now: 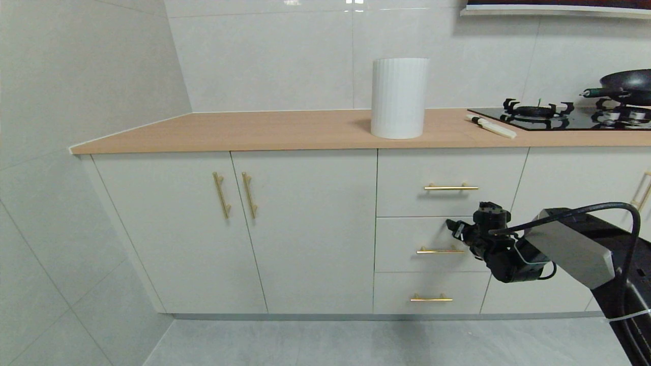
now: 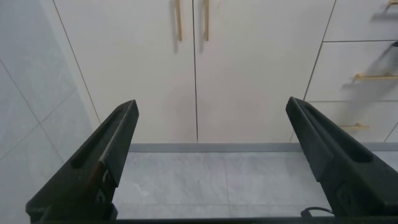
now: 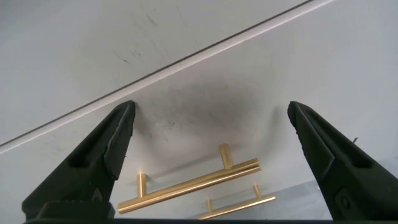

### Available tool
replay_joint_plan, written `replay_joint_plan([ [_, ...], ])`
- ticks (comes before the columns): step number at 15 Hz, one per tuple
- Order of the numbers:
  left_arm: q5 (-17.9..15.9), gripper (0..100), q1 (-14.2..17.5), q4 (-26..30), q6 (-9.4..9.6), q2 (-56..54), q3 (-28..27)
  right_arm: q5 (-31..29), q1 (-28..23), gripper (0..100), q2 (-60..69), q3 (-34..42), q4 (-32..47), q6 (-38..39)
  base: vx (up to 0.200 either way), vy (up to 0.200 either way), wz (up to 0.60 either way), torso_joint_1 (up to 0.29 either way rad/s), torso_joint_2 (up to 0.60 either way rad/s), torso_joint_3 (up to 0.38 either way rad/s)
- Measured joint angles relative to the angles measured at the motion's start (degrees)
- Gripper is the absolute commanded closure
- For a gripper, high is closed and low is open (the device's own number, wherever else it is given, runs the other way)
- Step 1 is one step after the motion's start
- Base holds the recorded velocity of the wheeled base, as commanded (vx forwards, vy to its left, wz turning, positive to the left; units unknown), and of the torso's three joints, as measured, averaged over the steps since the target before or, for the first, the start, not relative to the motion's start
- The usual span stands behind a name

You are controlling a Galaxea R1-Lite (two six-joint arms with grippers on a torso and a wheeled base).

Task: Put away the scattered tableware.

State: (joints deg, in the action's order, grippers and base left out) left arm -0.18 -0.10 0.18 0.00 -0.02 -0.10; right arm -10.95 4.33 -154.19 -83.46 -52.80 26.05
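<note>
I read the white base cabinet run (image 1: 305, 229) as the largest body: a pair of doors on the left and a stack of three drawers to their right. Its light wooden countertop (image 1: 285, 131) meets the tiled wall at the left corner, and its front edge overhangs the doors. The grey tiled floor (image 1: 305, 340) in front of the cabinet gives open room for moving. A black glass gas hob (image 1: 559, 118) sits at the right end of the countertop, with a black pan (image 1: 628, 81) on its far burner. A tall white ribbed cylindrical container (image 1: 399, 97) stands upright on the countertop above the drawers.

The right gripper (image 1: 455, 229) is level with the middle drawer, near its front and just above the gold bar handle (image 1: 440, 250). Its fingers are spread wide with nothing between them. I cannot tell whether they touch the front. The left gripper (image 2: 211, 102) is also spread and empty, above the floor and facing the doors.

The cream-coloured utensil with a dark tip (image 1: 491, 126) lies flat on the countertop just beside the hob's left edge. It is above the right gripper and well apart from it.
</note>
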Motion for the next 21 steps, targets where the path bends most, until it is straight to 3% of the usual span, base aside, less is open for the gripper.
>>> replay_joint_plan([
  [5, 0.0, 0, 0.02, 0.0, 0.0, 0.0, 0.0, -0.16, 0.02, 0, 0.71, 0.85, -0.22, 0.16, 0.0, 0.0, 0.0, 0.0, 0.0, 0.0],
  [8, 0.0, 0, 0.0, 0.0, 0.0, 0.0, 0.0, -0.11, 0.29, 0, 4.71, 7.47, -0.51, 0.9, 0.0, 0.0, 0.0, 0.0, 0.0, 0.0],
  [12, 0.0, 0, 0.0, 0.0, 0.0, 0.0, 0.0, -0.71, 1.65, 0, 19.41, 26.23, -2.07, 0.49, 0.0, 0.0, 0.0, 0.0, 0.0, 0.0],
  [14, 0.0, 0, 0.0, 0.0, 0.0, 0.0, 0.0, -3.78, 3.44, 0, 29.1, 38.67, -4.29, -1.45, 0.0, 0.0, 0.0, 0.0, 0.0, 0.0],
  [17, 0.0, 0, 0.0, 0.0, 0.0, 0.0, 0.0, -9.14, 5.25, 0, 42.39, 57.36, -15.17, -8.07, 0.0, 0.0, 0.0, 0.0, 0.0, 0.0],
  [21, 0.02, 0, 0.0, 0.0, 0.0, 0.0, 0.0, -11.35, 6.12, 0, 57.72, 73.77, -28.4, -16.23, 0.0, 0.0, 0.0, 0.0, 0.0, 0.0],
])
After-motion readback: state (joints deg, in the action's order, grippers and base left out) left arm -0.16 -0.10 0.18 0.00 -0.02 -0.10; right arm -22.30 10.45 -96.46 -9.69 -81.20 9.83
